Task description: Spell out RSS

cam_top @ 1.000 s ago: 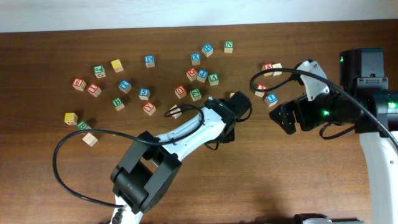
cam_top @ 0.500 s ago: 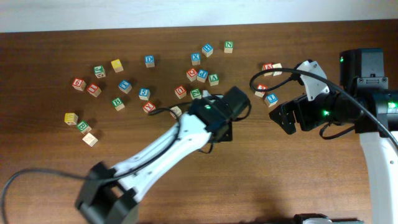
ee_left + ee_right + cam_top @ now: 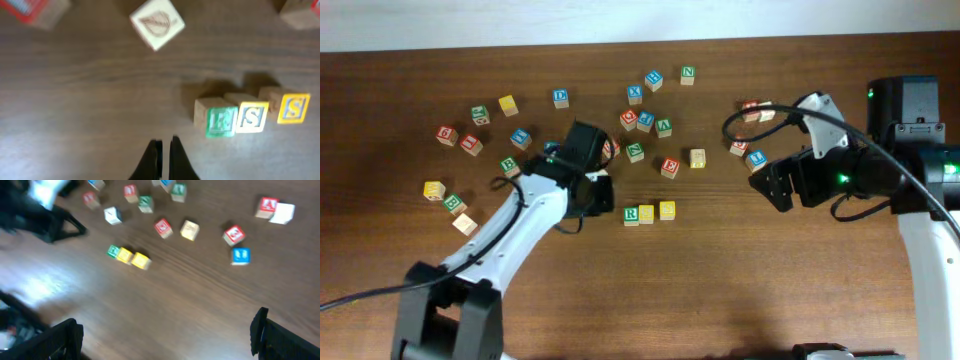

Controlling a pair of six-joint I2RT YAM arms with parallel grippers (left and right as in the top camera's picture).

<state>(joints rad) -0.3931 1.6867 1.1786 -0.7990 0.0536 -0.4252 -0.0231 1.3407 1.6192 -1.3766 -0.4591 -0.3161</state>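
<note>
L gripper (image 3: 162, 159): black fingers pinched to a thin slit, nothing btwn them, low over bare wood near the green end of the row, not touching it. R gripper (image 3: 165, 340): fingers spread wide, empty, well apart from the row on robot's right.

Mid-table, 3 wooden cubes in a line, side by side & touching or nearly so: 1 green R block (image 3: 631, 214), then 2 yellow ones, first S block (image 3: 647, 213) & second S block (image 3: 666, 210), the last set slightly askew. Bare pale wood on the sides, coloured lettered front faces, square edges.

Approx two dozen more cubes strewn across the far half of the table (image 3: 770, 300), faces red, blue, green & yellow, a few plain; exact count unclear, some partly hidden under L arm. Among them 1 unpainted cube (image 3: 156, 23) w/ a leaf-like engraving, tilted corner-on in L wrist view.

Tabletop dark brown, fine straight grain, low sheen. 1 black cable (image 3: 760, 118) looped beside R arm.
</note>
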